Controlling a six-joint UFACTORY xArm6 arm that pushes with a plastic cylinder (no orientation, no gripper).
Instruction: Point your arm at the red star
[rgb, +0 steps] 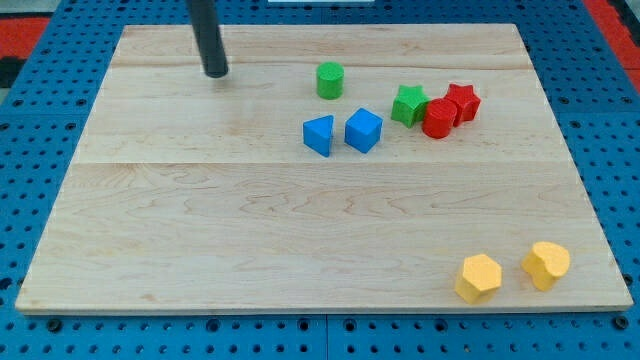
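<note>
Red star (463, 101) sits at the view's upper right, touching the red cylinder (438, 118), green star (408, 105) just beside. Our tip (216, 73) is well apart, upper left. No pincer here, just a rod. We judge pointing barely begun; whole crossing left.
</note>
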